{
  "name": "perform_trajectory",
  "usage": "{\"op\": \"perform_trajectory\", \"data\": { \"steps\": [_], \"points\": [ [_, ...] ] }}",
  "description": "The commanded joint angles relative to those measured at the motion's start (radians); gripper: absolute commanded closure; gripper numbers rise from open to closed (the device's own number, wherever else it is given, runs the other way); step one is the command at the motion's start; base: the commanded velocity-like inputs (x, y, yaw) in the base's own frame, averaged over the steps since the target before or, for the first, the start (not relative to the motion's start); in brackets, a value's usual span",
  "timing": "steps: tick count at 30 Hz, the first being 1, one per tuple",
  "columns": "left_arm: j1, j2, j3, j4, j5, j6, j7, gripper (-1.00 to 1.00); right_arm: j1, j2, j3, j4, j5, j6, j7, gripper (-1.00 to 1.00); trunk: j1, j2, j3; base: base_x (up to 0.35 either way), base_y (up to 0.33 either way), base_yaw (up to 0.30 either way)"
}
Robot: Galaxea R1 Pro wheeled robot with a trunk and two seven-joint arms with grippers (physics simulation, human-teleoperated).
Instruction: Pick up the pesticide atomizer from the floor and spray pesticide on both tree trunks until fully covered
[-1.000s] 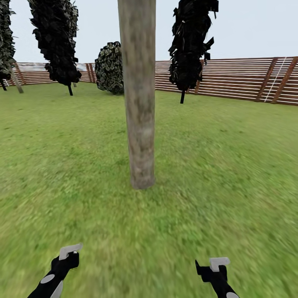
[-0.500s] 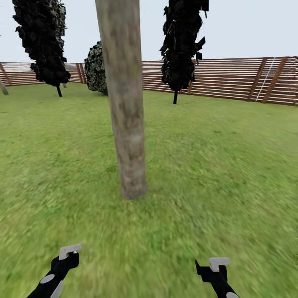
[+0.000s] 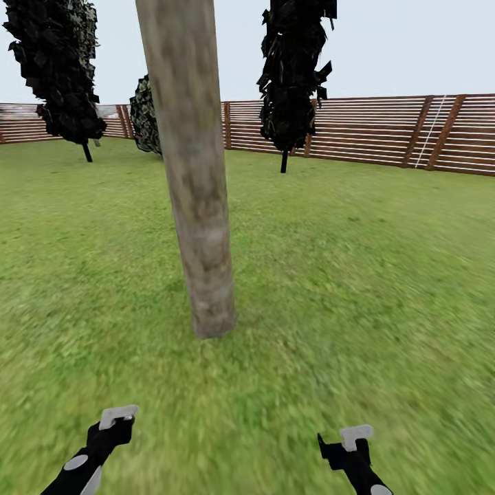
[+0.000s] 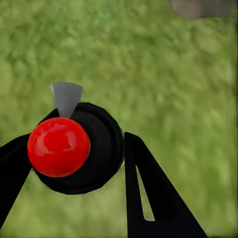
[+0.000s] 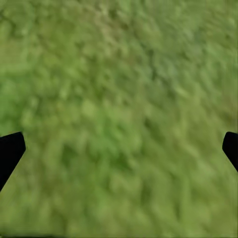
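Risk: you're holding the atomizer [image 4: 74, 148] low over the lawn [image 3: 357, 275], nozzle apparently pointing at grass in the left wrist view; firing now is likely wasting spray short of the trunk [image 3: 196, 206].
Cause: the trunk is standing well ahead of both arms and leaning across your head view, so aim is looking tricky.
Left end effector [image 4: 74, 163]: its fingers are clamping either side of the black atomizer with the red cap.
Right end effector [image 5: 119, 148]: fingers are sitting wide apart, touching nothing, grass beneath.
Trunk: it's rising from the lawn, left of centre, fence [image 3: 385, 130] behind.
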Motion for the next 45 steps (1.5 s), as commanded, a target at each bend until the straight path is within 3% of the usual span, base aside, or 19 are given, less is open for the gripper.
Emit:
{"op": "perform_trajectory", "data": {
  "steps": [1,5,8,9,10,12,14,17,21,23,27,31,35,36,40,43,45],
  "points": [
    [-0.002,0.037,0.003,0.0,-0.034,-0.004,-0.103,1.0,-0.001,-0.003,0.056,-0.017,0.029,-0.002,0.0,-1.0,0.0,0.0,-0.001,0.0,0.0,0.0],
    [-0.007,0.088,0.003,0.0,-0.098,-0.006,-0.294,1.0,-0.001,-0.003,0.141,-0.105,0.111,0.002,0.002,-1.0,0.0,0.0,-0.001,0.0,0.0,0.0],
    [-0.011,0.099,0.001,-0.001,-0.135,-0.005,-0.365,1.0,-0.005,0.002,0.188,-0.159,0.194,0.005,0.039,-1.0,0.0,0.0,-0.001,0.0,0.0,0.0],
    [-0.015,0.102,-0.006,-0.035,-0.266,-0.003,-0.396,1.0,-0.051,0.031,0.207,-0.19,0.249,0.04,0.23,-1.0,0.0,0.0,-0.001,0.0,0.0,0.0],
    [-0.015,0.101,-0.006,-0.057,-0.333,-0.001,-0.423,1.0,-0.082,0.037,0.208,-0.194,0.258,0.082,0.316,-1.0,0.0,0.0,-0.001,0.0,0.0,0.0],
    [-0.016,0.101,-0.005,-0.087,-0.413,0.002,-0.498,1.0,-0.126,0.04,0.21,-0.196,0.264,0.138,0.431,-1.0,0.0,0.0,-0.001,0.0,0.0,0.0],
    [-0.017,0.101,-0.004,-0.121,-0.476,0.007,-0.63,1.0,-0.172,0.042,0.209,-0.199,0.267,0.177,0.569,-1.0,0.0,0.0,-0.001,0.0,0.0,0.0],
    [-0.023,0.103,-0.005,-0.161,-0.504,0.009,-0.748,1.0,-0.212,0.041,0.209,-0.2,0.268,0.192,0.658,-1.0,0.0,0.0,-0.001,0.0,0.0,0.0],
    [-0.049,0.104,-0.006,-0.185,-0.532,0.01,-0.854,1.0,-0.231,0.041,0.209,-0.2,0.267,0.196,0.686,-1.0,0.0,0.0,-0.001,0.0,0.0,0.0],
    [-0.066,0.104,-0.004,-0.188,-0.567,0.022,-0.911,1.0,-0.234,0.043,0.209,-0.199,0.268,0.197,0.69,-1.0,0.0,0.0,-0.001,0.0,0.0,0.0],
    [-0.074,0.102,-0.005,-0.191,-0.602,0.053,-0.941,1.0,-0.235,0.046,0.214,-0.199,0.272,0.199,0.691,-1.0,0.0,0.0,-0.001,0.0,0.0,0.0],
    [-0.075,0.093,-0.007,-0.212,-0.668,0.063,-0.95,1.0,-0.235,0.05,0.263,-0.199,0.297,0.199,0.692,-1.0,0.0,0.0,-0.001,0.0,0.0,0.0],
    [-0.075,0.079,-0.006,-0.232,-0.728,0.091,-0.988,1.0,-0.236,0.069,0.283,-0.201,0.306,0.198,0.696,-1.0,0.0,0.0,-0.001,0.0,0.0,0.0],
    [-0.075,0.076,-0.006,-0.242,-0.734,0.101,-0.995,1.0,-0.236,0.072,0.284,-0.202,0.307,0.198,0.707,1.0,0.0,0.0,-0.001,0.0,0.0,0.0],
    [-0.075,0.065,-0.022,-0.28,-0.743,0.122,-1.008,1.0,-0.243,0.091,0.287,-0.241,0.314,0.198,0.812,1.0,0.0,0.0,-0.001,0.0,0.0,0.0],
    [-0.075,0.042,-0.072,-0.295,-0.745,0.143,-1.01,1.0,-0.245,0.095,0.288,-0.264,0.326,0.199,0.845,1.0,0.0,0.0,-0.001,0.0,0.0,0.0],
    [-0.075,0.031,-0.104,-0.308,-0.744,0.174,-1.01,1.0,-0.246,0.097,0.288,-0.28,0.363,0.2,0.861,1.0,0.0,0.0,-0.001,0.0,0.0,0.0]
  ]
}}
